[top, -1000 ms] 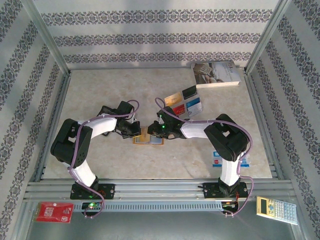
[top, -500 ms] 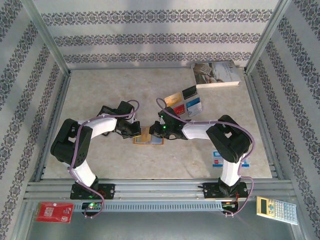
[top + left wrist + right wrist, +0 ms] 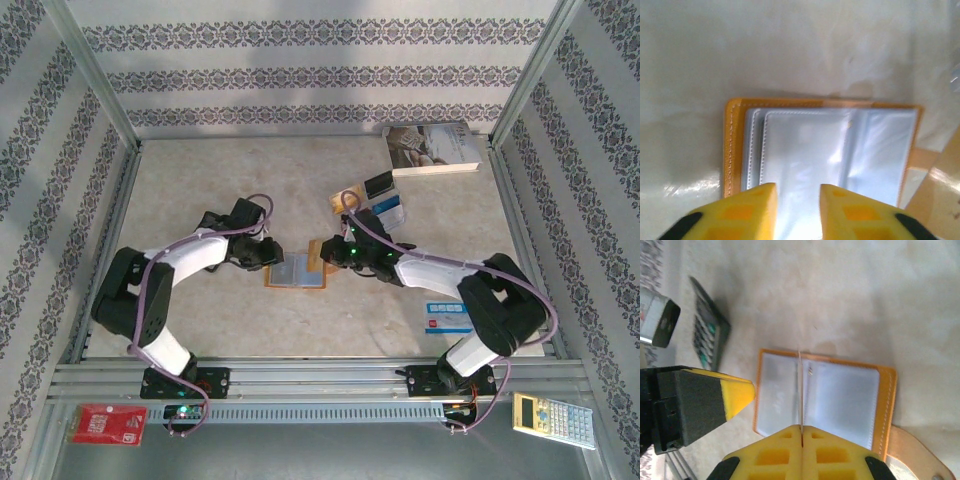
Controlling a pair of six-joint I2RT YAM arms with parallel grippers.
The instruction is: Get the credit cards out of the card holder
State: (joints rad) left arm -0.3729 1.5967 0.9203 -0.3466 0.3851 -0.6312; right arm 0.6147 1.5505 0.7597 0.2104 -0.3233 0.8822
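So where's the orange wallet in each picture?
Top: wallet, centre, between left hand and right hand.
Left wrist: wallet, centre.
Right wrist: wallet, lower centre.
Shared landmark: left hand, its yellow finger beside the wallet.

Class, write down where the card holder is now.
In the top view, the card holder lies open at the middle of the table, between the left gripper and the right gripper.
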